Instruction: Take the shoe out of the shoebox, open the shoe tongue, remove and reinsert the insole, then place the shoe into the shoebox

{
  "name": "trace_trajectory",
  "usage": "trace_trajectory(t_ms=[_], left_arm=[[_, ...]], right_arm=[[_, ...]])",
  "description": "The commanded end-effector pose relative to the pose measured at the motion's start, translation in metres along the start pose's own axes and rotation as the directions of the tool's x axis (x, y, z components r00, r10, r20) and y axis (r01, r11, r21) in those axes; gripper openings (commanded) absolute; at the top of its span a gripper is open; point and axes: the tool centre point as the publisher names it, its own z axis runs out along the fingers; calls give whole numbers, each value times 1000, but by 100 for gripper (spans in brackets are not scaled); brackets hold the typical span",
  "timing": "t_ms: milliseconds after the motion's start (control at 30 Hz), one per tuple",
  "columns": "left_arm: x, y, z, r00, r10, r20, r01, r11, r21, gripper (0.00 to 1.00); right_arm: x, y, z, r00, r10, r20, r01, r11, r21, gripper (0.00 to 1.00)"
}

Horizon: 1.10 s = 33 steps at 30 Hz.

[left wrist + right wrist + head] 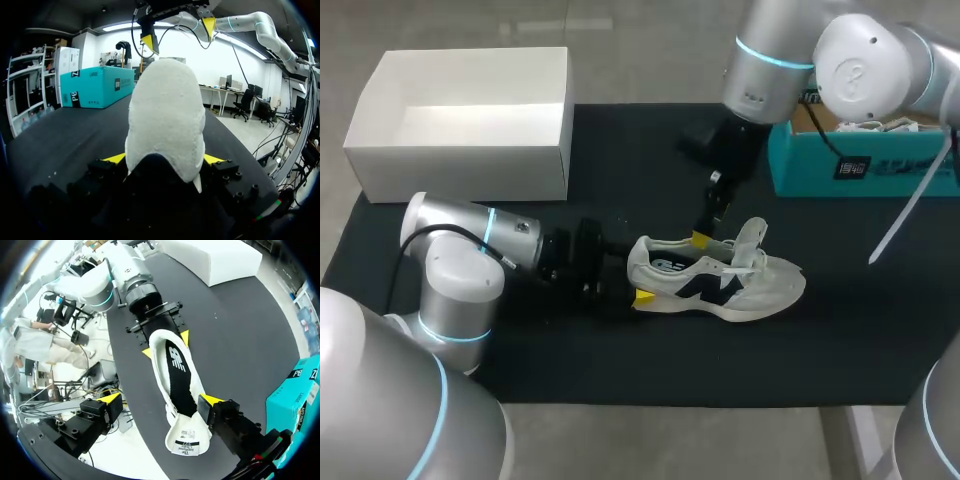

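Observation:
A white sneaker [720,280] with dark side marks lies on the black mat [620,150], heel toward my left arm. My left gripper [635,277] is shut on the heel, one yellow tip on each side [164,159]. The tongue [752,238] stands pulled up and forward [187,440]. The black insole [177,375] lies inside the shoe. My right gripper [708,235] hangs open just above the shoe's opening, its fingers spread wide either side of the shoe [161,399] and touching nothing. The white shoebox [460,170] stands open with nothing in it at the back left.
A teal box [860,165] with items in it stands at the back right, next to my right arm. A white cable runs down at the right edge [910,210]. The mat's front edge lies close below the shoe.

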Motion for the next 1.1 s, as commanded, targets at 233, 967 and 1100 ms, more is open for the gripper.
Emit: trace_trajectory(t_ms=[233, 967, 1100], left_arm=[[0, 1, 0, 1000, 1, 2, -1, 1000, 2, 0], [0, 1, 0, 1000, 1, 2, -1, 1000, 2, 0], [0, 1, 0, 1000, 1, 2, -1, 1000, 2, 0]], right_arm=[[-3, -5, -2, 981, -123, 149, 124, 992, 1, 0], [-11, -8, -2, 982, -124, 139, 118, 992, 52, 0], [-11, -8, -2, 982, -124, 139, 118, 992, 52, 0]])
